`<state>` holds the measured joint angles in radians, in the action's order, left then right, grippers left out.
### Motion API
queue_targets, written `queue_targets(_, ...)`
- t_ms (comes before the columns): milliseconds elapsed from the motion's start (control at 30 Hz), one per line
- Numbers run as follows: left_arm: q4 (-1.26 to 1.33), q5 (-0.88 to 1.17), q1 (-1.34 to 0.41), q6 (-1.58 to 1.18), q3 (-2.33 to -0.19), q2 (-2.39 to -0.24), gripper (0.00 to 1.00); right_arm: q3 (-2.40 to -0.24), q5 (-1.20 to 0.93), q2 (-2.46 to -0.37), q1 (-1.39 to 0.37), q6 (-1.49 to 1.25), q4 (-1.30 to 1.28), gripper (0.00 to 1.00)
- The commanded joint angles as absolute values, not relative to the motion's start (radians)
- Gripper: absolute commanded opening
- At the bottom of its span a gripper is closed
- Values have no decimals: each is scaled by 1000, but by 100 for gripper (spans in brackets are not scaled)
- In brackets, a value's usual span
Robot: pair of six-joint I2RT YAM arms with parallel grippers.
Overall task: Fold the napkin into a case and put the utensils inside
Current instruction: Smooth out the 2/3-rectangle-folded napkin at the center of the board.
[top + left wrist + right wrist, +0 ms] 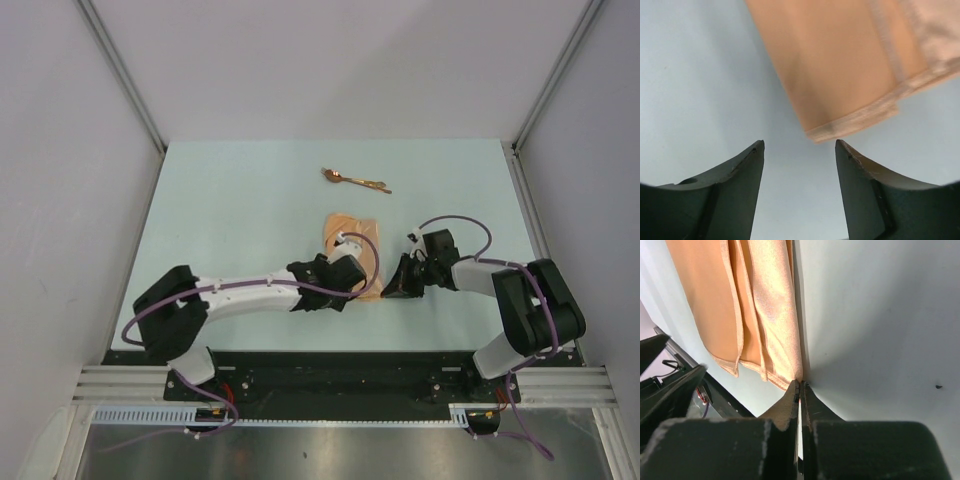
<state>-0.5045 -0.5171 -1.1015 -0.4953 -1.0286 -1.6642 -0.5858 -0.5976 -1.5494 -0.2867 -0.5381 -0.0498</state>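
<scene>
The peach-orange napkin lies folded into a narrow strip at the table's middle, its near half hidden under my left arm. My left gripper hovers over it, open. In the left wrist view the empty fingers straddle bare table just short of the napkin's hemmed corner. My right gripper sits at the napkin's near right corner. Its jaws are pressed together on the tip of the folded edge. The copper utensils lie together farther back, apart from the cloth.
The pale table is walled in by white panels at the left, right and back. A black base rail runs along the near edge behind both arms.
</scene>
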Motion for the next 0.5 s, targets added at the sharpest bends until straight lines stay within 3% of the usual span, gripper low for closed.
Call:
queue_targets(0,-389,-277,-1037,-479,-1022,-1514,64,-624,-620,-1568,-284,-486,-78,0)
queue_targets(67,-348,-197,-991,-485,-1022,-1490,63,-641,-626,-1563,-284,-463,-98,4)
queue_targets(167,-233,-8,-896,-498,-1061,-1502,56,-673,-604,-1559,-281,-442,-129,23)
queue_targets(267,-212,138,-844,-515,-1187,-1626,37,-721,-575,-1566,-281,-431,-147,32)
queue_targets(333,-212,181,-825,-534,-1280,-1745,26,-747,-572,-1583,-279,-430,-158,35)
queue_targets(467,-183,290,-796,-572,-1374,-1890,15,-788,-563,-1644,-281,-442,-141,38)
